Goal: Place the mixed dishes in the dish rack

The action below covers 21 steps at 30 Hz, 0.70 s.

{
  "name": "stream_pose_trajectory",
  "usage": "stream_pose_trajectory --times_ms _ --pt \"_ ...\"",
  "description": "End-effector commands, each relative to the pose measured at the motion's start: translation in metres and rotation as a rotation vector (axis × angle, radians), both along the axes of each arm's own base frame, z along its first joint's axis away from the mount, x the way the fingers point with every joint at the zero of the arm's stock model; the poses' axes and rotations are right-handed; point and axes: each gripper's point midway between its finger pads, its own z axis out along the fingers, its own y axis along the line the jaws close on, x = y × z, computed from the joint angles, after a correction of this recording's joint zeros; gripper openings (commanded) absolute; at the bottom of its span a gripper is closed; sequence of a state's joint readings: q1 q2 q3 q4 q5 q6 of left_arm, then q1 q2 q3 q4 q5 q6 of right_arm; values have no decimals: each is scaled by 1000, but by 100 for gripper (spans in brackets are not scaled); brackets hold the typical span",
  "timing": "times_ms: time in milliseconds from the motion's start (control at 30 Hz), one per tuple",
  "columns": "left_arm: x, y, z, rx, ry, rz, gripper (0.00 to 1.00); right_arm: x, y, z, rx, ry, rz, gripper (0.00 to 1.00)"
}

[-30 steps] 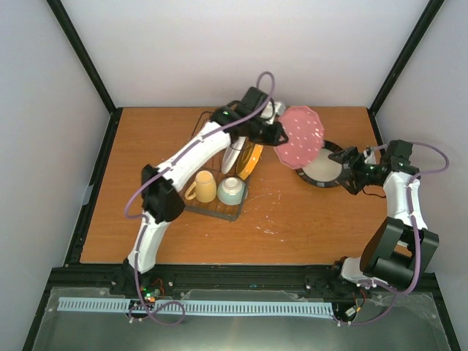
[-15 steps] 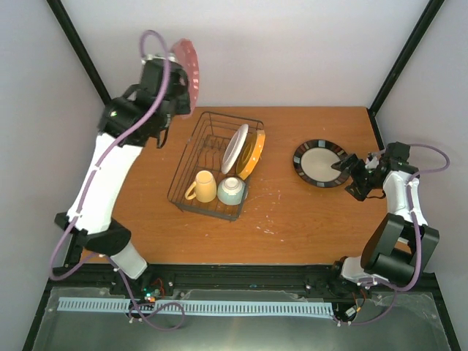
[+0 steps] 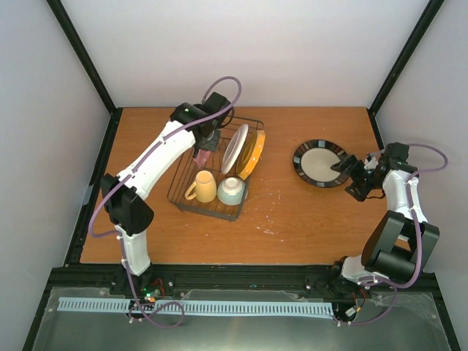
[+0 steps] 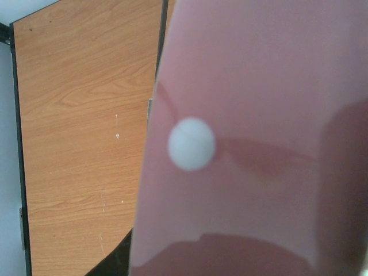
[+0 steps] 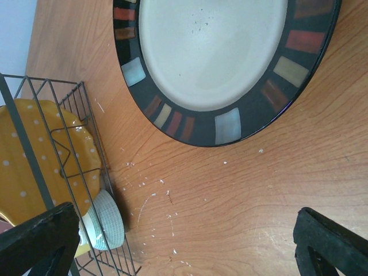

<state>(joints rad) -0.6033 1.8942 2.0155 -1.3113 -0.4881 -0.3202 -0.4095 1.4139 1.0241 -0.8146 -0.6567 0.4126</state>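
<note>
Clamped on the pink plate above the far left of the dish rack, the left pincer could knock the neighbouring white plate if it lowered askew, while the right pincer gaped apart beside the dark-rimmed plate on the worktop.

Left pincer gripping; right pincer spread.

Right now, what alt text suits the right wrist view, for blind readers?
A dark-rimmed beige plate lies flat on the wooden table, open jaws framing the bottom corners. At left, the dish rack holds an orange dotted plate and a pale bowl.
</note>
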Motion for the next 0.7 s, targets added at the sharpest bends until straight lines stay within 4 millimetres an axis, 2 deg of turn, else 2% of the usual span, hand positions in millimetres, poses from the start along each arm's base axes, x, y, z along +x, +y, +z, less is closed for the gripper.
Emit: stream_pose_trajectory --times_ms 0,200,333,533,667 --pt "11 -1 48 -66 -185 -8 1 -2 0 -5 -26 5 21 100" --pt "20 -11 28 -67 -174 -27 1 -2 -1 -7 -29 9 25 100" --pt "34 -21 10 -46 -187 -75 1 -1 -2 -7 -31 10 24 100" --pt "58 -32 -5 22 -206 -128 1 0 -3 -7 -37 11 21 100" --pt "65 -41 -16 12 -195 -154 1 -1 -4 -9 -38 17 18 100"
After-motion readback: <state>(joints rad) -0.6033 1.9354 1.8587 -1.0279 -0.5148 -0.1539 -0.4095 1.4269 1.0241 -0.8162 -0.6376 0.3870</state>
